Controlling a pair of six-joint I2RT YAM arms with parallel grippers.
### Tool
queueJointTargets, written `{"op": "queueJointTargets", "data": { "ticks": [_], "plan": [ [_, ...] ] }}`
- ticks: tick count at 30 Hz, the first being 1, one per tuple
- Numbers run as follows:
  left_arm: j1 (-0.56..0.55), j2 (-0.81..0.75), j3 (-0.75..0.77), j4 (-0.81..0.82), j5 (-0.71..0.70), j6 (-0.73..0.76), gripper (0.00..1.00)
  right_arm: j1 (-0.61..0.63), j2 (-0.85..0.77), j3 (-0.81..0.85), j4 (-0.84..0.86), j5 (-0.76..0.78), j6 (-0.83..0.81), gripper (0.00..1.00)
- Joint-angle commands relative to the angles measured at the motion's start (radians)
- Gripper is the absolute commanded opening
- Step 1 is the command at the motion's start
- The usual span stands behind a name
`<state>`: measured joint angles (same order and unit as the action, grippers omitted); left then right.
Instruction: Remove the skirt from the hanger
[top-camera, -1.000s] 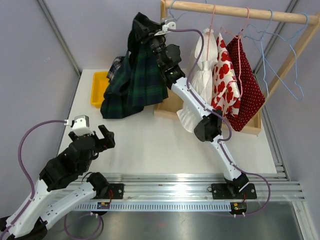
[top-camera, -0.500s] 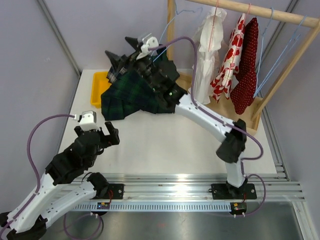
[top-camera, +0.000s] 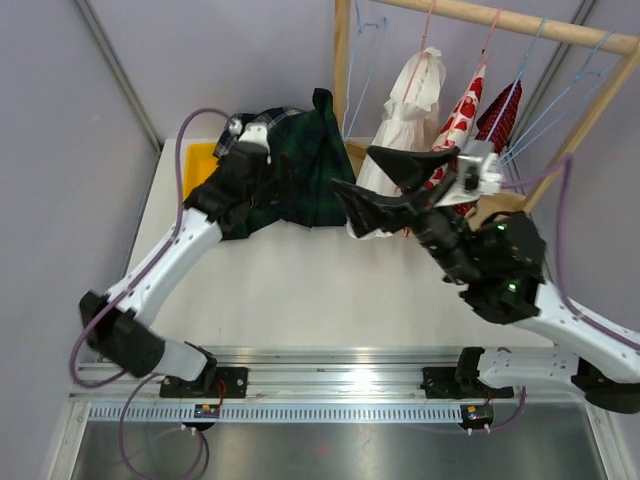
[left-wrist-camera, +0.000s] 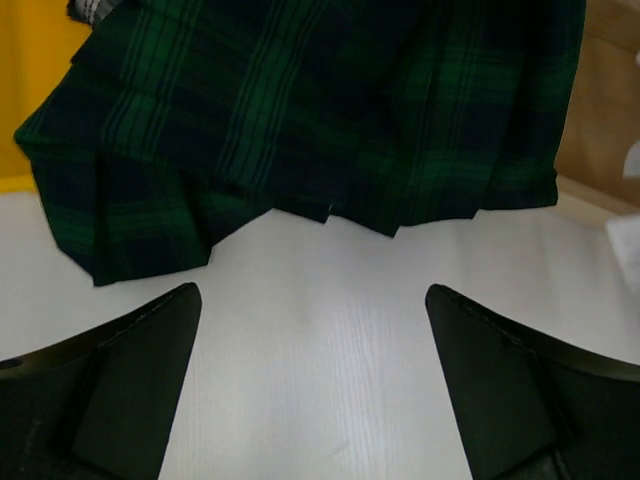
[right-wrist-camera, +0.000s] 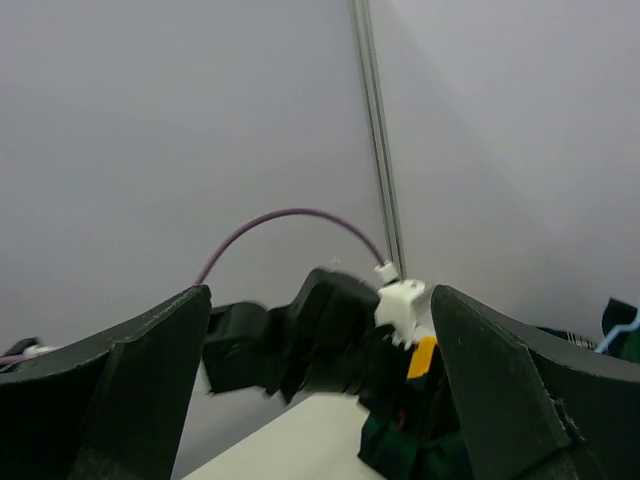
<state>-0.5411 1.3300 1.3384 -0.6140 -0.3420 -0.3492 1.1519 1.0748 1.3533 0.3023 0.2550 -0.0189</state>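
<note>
The dark green plaid skirt (top-camera: 295, 175) lies crumpled at the back of the table, one corner peaking up by the rack post. Its hem (left-wrist-camera: 330, 130) fills the top of the left wrist view. My left gripper (left-wrist-camera: 310, 292) is open over bare table just short of that hem, nothing between its fingers. My right gripper (top-camera: 353, 167) is open in the air just right of the skirt, holding nothing. Between its fingers, the right wrist view shows the left wrist (right-wrist-camera: 320, 330) and a bit of skirt (right-wrist-camera: 420, 445). Thin blue hangers (top-camera: 362, 45) hang by the post; whether one sits in the skirt I cannot tell.
A yellow bin (top-camera: 198, 160) sits at the back left, partly under the skirt. The wooden rack (top-camera: 342, 60) stands at the back right with a white dress (top-camera: 405, 105), a red-and-white dress (top-camera: 462, 120) and a red dotted one (top-camera: 500, 115) on it.
The right gripper has opened, let the skirt go and swung right. The skirt has dropped from the air onto the table. The left arm has reached from the front left up to it.
</note>
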Motion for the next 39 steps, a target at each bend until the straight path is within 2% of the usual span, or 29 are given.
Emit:
{"op": "queueJointTargets", "data": {
  "ticks": [1, 3, 4, 8, 11, 14, 18, 21, 24, 26, 30, 33, 36, 38, 39],
  "plan": [
    [0.084, 0.256, 0.183, 0.111, 0.181, 0.059, 0.99, 0.006, -0.145, -0.080, -0.185, 0.122, 0.118, 0.99],
    [0.136, 0.377, 0.287, 0.082, 0.216, 0.058, 0.99, 0.006, -0.234, -0.095, -0.287, 0.144, 0.140, 0.97],
    [0.150, 0.503, 0.385, 0.047, 0.245, 0.056, 0.99, 0.006, -0.260, -0.095, -0.333, 0.144, 0.160, 0.97],
    [0.191, 0.754, 0.622, -0.022, 0.247, 0.085, 0.99, 0.006, -0.384, -0.074, -0.497, 0.182, 0.178, 0.97],
    [0.226, 0.913, 0.793, -0.107, 0.201, 0.084, 0.99, 0.006, -0.443, -0.054, -0.557, 0.196, 0.172, 0.97],
    [0.295, 0.997, 0.878, -0.164, 0.181, 0.064, 0.99, 0.008, -0.475, -0.023, -0.603, 0.196, 0.168, 0.97],
    [0.400, 1.005, 0.845, -0.148, 0.112, 0.076, 0.99, 0.006, -0.493, 0.000, -0.644, 0.194, 0.165, 0.97],
    [0.492, 1.020, 0.873, -0.179, 0.054, 0.078, 0.99, 0.006, -0.510, -0.002, -0.654, 0.196, 0.159, 0.97],
    [0.570, 0.988, 0.842, -0.167, 0.101, 0.055, 0.98, 0.006, -0.512, -0.005, -0.658, 0.205, 0.151, 0.98],
    [0.570, 0.930, 0.818, -0.121, 0.127, 0.081, 0.99, 0.008, -0.509, -0.010, -0.657, 0.217, 0.146, 0.99],
    [0.518, 0.838, 0.823, -0.082, 0.225, 0.095, 0.99, 0.006, -0.501, -0.010, -0.657, 0.257, 0.132, 0.99],
    [0.446, 0.793, 0.918, -0.113, 0.256, 0.118, 0.99, 0.006, -0.513, 0.010, -0.664, 0.312, 0.120, 0.99],
    [0.359, 0.678, 0.937, -0.119, 0.177, 0.124, 0.99, 0.006, -0.549, 0.039, -0.673, 0.377, 0.134, 0.99],
    [0.287, 0.600, 0.909, -0.099, 0.131, 0.124, 0.99, 0.006, -0.555, 0.102, -0.745, 0.403, 0.140, 0.99],
    [0.236, 0.509, 0.897, -0.075, 0.094, 0.122, 0.99, 0.006, -0.550, 0.124, -0.774, 0.402, 0.146, 0.99]
  ]
}}
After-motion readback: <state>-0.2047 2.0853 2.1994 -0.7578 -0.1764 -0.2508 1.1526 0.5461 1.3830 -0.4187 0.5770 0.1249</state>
